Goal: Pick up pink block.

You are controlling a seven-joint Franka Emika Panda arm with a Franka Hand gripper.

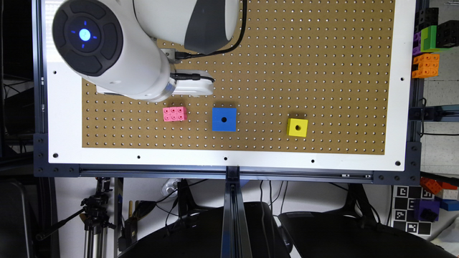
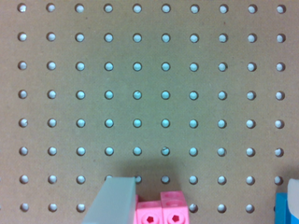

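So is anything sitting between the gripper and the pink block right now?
Nothing visible does. The pink block lies alone on the pegboard, just beside the gripper, with bare board between them. The blue cube sits off to the exterior view's right.

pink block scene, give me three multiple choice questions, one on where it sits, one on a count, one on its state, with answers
1. Seen in the exterior view, where does the pink block sit among the three blocks on the pegboard?
A. at the left end of the row
B. between the other two
C. at the right end of the row

2. How many round studs show on the pink block's top?
A. two
B. four
C. six

3. What is the pink block's state?
A. lifted off the board
B. resting on the board
C. stacked on the blue cube

Answers:
1. A: in that view, the blue cube and yellow cube both lie to its right.
2. C: the studs form a three-by-two grid.
3. B: it lies flat on the pegboard, apart from the blue cube.
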